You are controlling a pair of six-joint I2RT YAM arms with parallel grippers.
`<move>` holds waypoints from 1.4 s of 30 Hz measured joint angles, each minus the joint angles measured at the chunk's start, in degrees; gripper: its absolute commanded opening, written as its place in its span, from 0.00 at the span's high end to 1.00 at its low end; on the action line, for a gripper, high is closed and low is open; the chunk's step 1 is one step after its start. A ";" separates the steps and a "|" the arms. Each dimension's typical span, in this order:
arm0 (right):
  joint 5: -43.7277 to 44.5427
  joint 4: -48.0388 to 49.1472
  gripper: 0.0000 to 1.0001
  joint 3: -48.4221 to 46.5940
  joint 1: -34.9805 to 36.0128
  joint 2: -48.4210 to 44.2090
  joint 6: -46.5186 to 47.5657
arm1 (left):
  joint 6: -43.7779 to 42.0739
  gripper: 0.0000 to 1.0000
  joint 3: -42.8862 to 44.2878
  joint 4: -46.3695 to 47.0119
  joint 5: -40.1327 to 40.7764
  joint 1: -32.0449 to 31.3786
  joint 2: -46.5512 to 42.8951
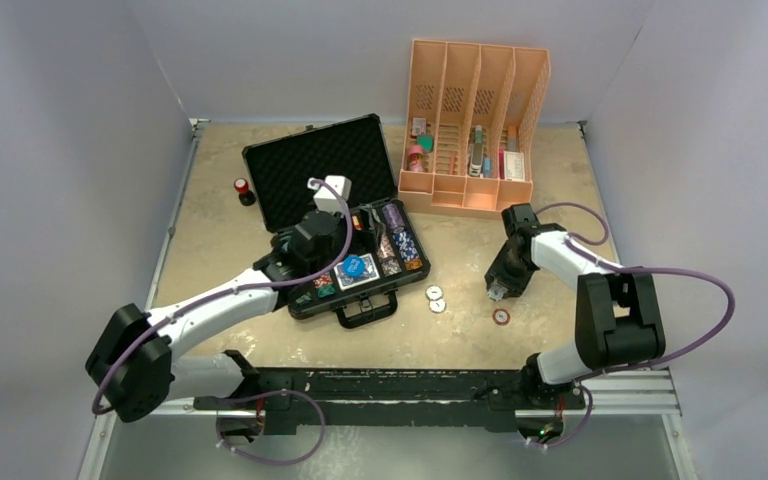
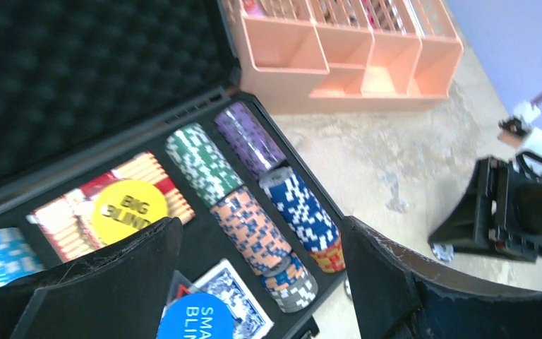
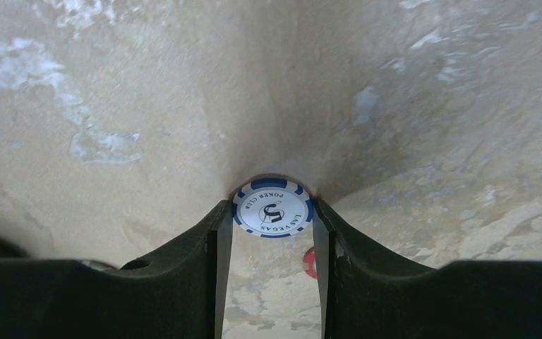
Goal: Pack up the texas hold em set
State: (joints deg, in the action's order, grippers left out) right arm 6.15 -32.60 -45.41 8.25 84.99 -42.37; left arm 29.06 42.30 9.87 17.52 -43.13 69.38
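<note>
**Right jaws:** held above the tan bench and closed narrowly on a blue-and-white round poker chip printed "LAS VEGAS POKER CLUB", which is gripped by its edges between the two tips. A red-rimmed round chip is seen on the bench just beside these jaws. Two pale round discs lie near them, on the side towards the case.

**Left jaws:** spread wide, with nothing held. Below them lies the open black hard briefcase with foam lining, its tray filled with rows of multicoloured chips. A yellow round "BIG BLIND" button rests on a red-backed card deck just beyond one finger. A blue round "SMALL BLIND" button is seen on a blue-backed card deck between the jaws.
</note>
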 measured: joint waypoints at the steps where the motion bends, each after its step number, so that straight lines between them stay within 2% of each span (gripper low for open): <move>1: -0.90 0.04 0.56 -0.07 0.22 0.00 0.04 | 0.46 0.18 -0.04 0.42 -1.57 0.00 1.03; 11: -9.01 1.73 0.56 -3.45 2.38 -4.07 0.44 | 11.34 0.25 -3.37 16.55 -11.93 -3.74 12.22; 18: -17.68 6.10 0.56 -3.78 2.73 -8.00 0.50 | 25.57 0.34 -2.99 32.98 -11.58 -9.25 26.23; 22: -21.92 6.51 0.56 -3.80 2.73 -9.55 0.63 | 29.40 0.36 0.94 37.48 -11.37 -12.48 34.49; 25: -24.15 6.49 0.56 -3.80 2.73 -11.47 0.61 | 31.10 0.41 1.75 41.09 -11.52 -13.66 37.44; 33: -27.78 8.37 0.56 -3.72 2.67 -13.42 0.13 | 33.77 0.68 4.90 48.15 -11.61 -13.90 42.14; 40: -28.68 9.44 0.54 -2.95 2.69 -13.73 -0.24 | 34.67 1.00 5.05 50.69 -11.63 -14.34 42.73; 42: -28.65 9.77 0.51 -2.82 2.67 -13.73 -0.20 | 34.36 1.00 5.03 50.56 -11.34 -14.36 42.73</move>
State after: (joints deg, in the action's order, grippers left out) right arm -22.50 -22.83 -48.23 10.92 71.26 -42.57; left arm 63.42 47.33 60.42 6.17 -57.49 112.12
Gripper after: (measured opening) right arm 0.454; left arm 0.030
